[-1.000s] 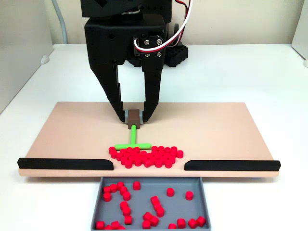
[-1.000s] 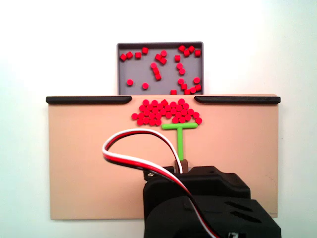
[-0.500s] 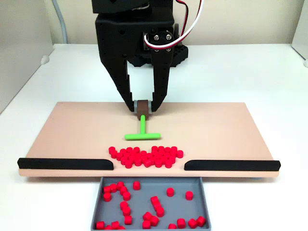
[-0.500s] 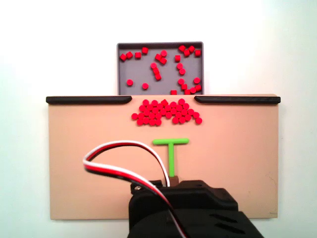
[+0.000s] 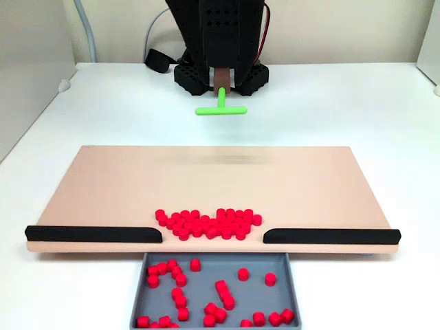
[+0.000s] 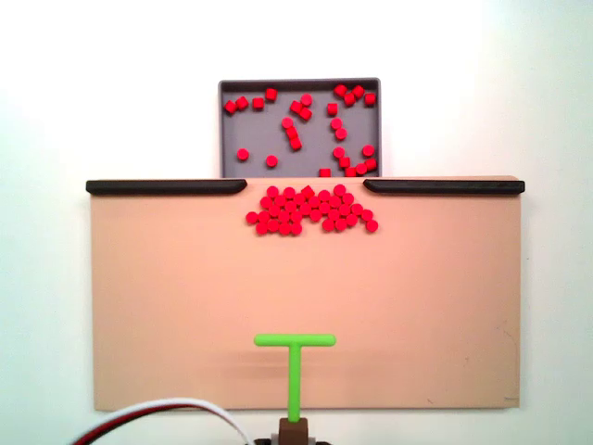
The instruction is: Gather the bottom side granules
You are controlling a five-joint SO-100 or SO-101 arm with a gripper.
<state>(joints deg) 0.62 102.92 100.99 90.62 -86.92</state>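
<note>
**Dozens of granules heaped at the gap**

The granules (image 5: 206, 225) lie bunched between the two black rails (image 5: 93, 234), at the board's (image 5: 110, 185) 6 o'clock edge above the tray (image 5: 214, 289). The tool (image 5: 221, 84) grips the green stick (image 5: 221, 108), raised at 12 o'clock, likely clearing the heap.

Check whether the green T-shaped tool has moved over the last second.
Yes. The green tool has pulled back from the granules by the gap in the black rails, beyond the board's far edge.

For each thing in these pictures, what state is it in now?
Granules on the board: heaped at the gap between the black rails.
Granules in the tray: scattered.
Green stick: held, lifted off the board.
Gripper: shut on the stick's brown handle.
</note>
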